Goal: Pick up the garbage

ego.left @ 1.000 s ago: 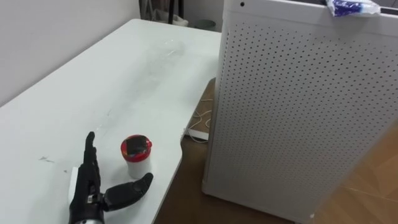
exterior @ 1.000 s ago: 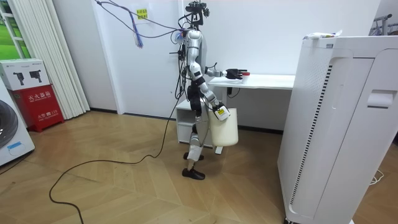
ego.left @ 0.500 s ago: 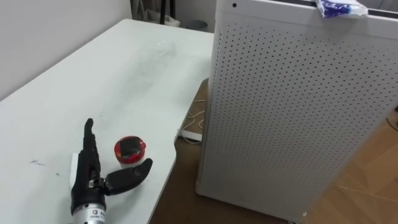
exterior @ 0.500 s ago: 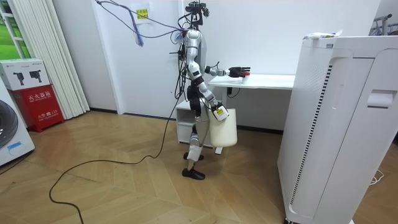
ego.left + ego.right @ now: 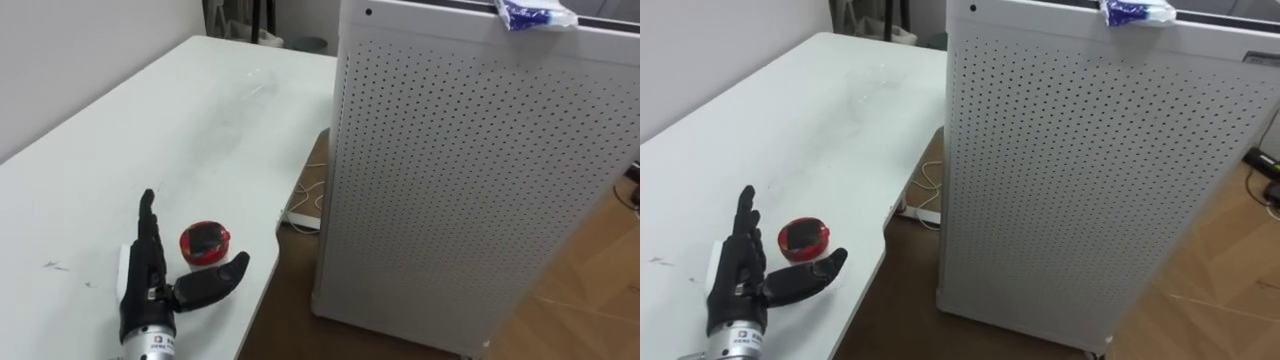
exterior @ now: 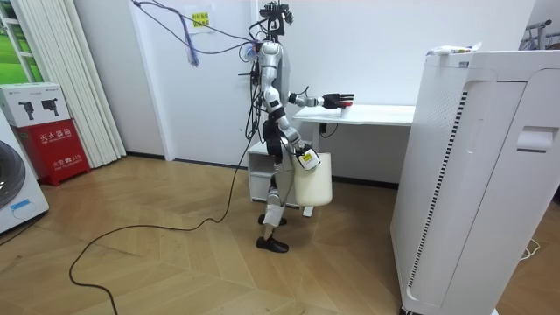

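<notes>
White table (image 5: pixel 120 150): one red-lidded cup (image 5: pixel 204 243) beside the spread left robot hand (image 5: pixel 150 287).

Bright, even indoor light w/ no hard shadows: matte white tabletop (image 5: pixel 210 120) shows a faint sheen, brown wood floor (image 5: pixel 290 310) lies shaded btwn it & the tall white perforated cabinet (image 5: pixel 470 190), daylight thru window (image 6: pixel 10 35) at room view's left.
</notes>
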